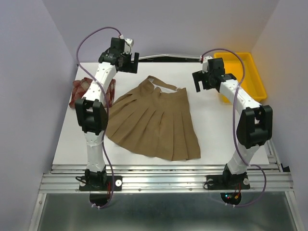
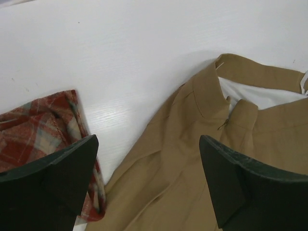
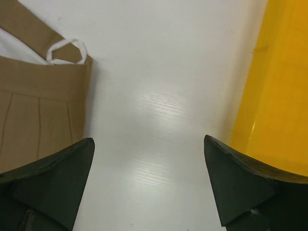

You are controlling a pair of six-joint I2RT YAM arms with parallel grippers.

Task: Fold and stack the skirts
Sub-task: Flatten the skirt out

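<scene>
Tan-brown pleated fabric skirt [image 1: 154, 122] lies spread flat on a white table [image 1: 216, 130], waistband at the far side. A red-and-cream plaid skirt [image 1: 78, 91] lies just beside its left edge. The left gripper [image 2: 148, 142] hovers above its left waistband corner with fingers spread wide. The right gripper [image 3: 149, 140] is also spread, over bare table just right of the waistband, beside a yellow plastic tray [image 1: 255, 82].

Larger skirt [image 1: 154, 122] lies spread flat mid-table [image 1: 221, 130], waistband toward the far edge, hem toward the arm bases. Smaller skirt [image 1: 79, 90] lies at the far left, just beside the larger skirt's left edge and partly hidden behind the left arm. Tray [image 1: 250, 72] sits at the far right corner. Right hand [image 1: 202, 79] hangs between the larger skirt and the tray.
</scene>
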